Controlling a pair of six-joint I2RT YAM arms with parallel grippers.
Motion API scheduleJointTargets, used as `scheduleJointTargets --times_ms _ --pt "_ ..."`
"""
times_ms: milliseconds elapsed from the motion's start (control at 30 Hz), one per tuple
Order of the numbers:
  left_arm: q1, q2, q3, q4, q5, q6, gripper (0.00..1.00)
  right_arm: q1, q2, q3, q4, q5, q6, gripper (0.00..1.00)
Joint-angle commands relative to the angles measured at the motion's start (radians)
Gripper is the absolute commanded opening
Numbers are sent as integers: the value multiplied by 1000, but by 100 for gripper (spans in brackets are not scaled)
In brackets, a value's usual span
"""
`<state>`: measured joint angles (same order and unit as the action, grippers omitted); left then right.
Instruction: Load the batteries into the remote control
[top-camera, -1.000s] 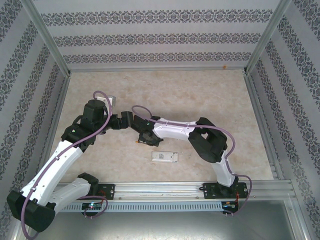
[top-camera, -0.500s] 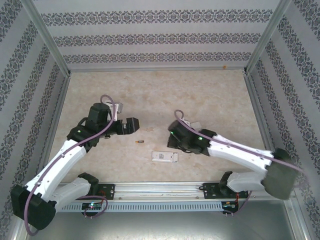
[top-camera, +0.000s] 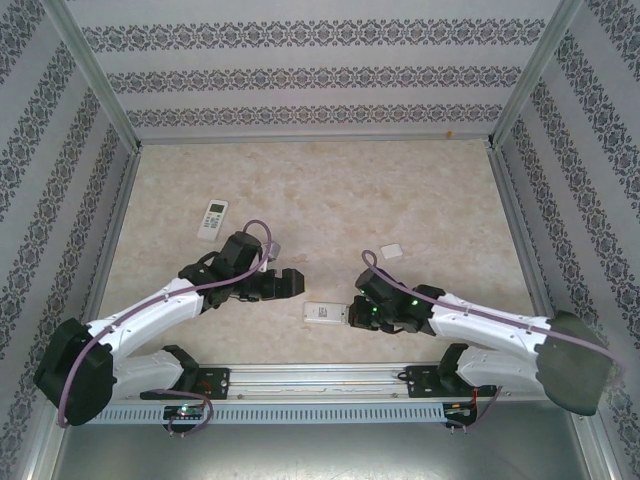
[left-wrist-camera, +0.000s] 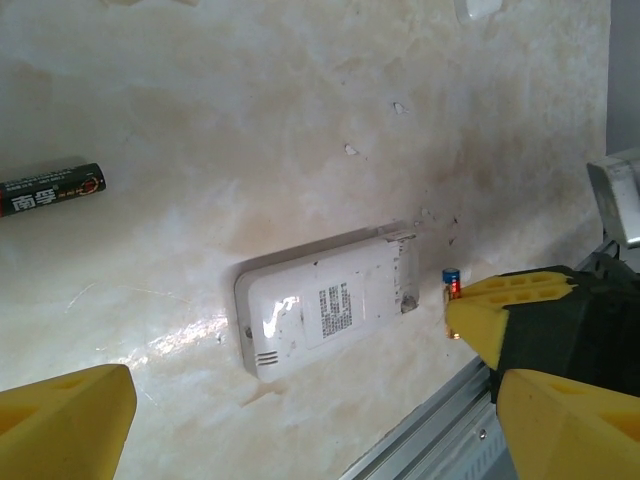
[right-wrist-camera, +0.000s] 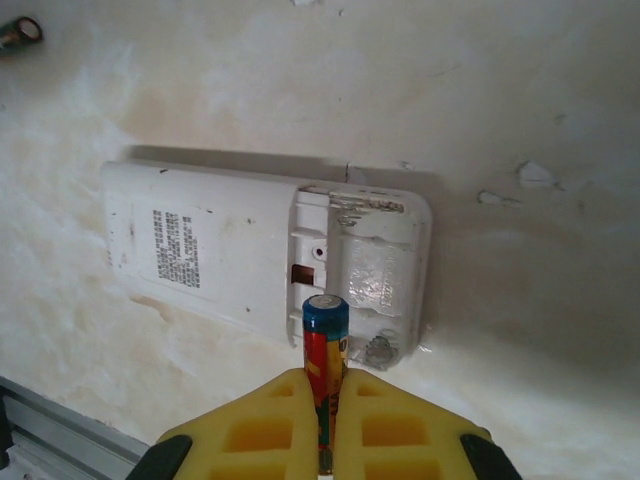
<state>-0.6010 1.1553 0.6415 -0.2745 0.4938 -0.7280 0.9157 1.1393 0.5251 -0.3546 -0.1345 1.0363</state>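
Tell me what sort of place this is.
Probably a robot test cell: a booth of aluminium posts and patterned wall panels, with a left arm and right arm bolted to a rail at the near edge of a marble-look table.

Pale mottled surface (top-camera: 420, 190) carrying little
A face-down remote (top-camera: 328, 313), a second remote (top-camera: 212, 218), a white lid (top-camera: 391, 252) and a loose battery (left-wrist-camera: 50, 190) are lying apart.

The white rectangular plastic remote control (right-wrist-camera: 200, 245) lies back-up on the table (right-wrist-camera: 520, 120), its printed label showing and its battery compartment (right-wrist-camera: 365, 260) uncovered at one end. A slim red battery with a blue cap (right-wrist-camera: 325, 335) is pinched in the right gripper (right-wrist-camera: 325, 385), with its tip at the compartment's edge. A dark battery with white lettering (left-wrist-camera: 50, 188) lies flat, well apart from the remote.
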Motion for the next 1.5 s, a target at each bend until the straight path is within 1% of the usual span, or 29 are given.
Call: scheduleJointTargets --times_ms 0,100,533,633,667,933,1200,1333,1467 --pt "-14 7 -16 69 -9 -29 94 -8 53 37 42 -31 -5 8" --pt "-18 8 -23 67 -12 -28 94 -8 85 48 58 -21 2 8" --pt "-17 15 -14 59 -21 -24 96 -9 132 38 57 29 13 13" --pt "-17 18 -13 61 -20 -25 97 -9 135 35 72 27 10 20" --pt "-18 20 -13 61 -21 -25 97 -9 138 40 73 25 7 21" --pt "-23 35 -24 53 -30 -41 97 -9 122 44 48 30 7 21" --pt "-87 120 -8 60 -39 -62 87 -10 92 24 17 64 19 24" --pt "-109 163 6 73 -46 -64 83 -9 110 30 22 52 15 22" --pt "-118 203 10 82 -38 -73 75 -9 127 33 15 55 4 21"
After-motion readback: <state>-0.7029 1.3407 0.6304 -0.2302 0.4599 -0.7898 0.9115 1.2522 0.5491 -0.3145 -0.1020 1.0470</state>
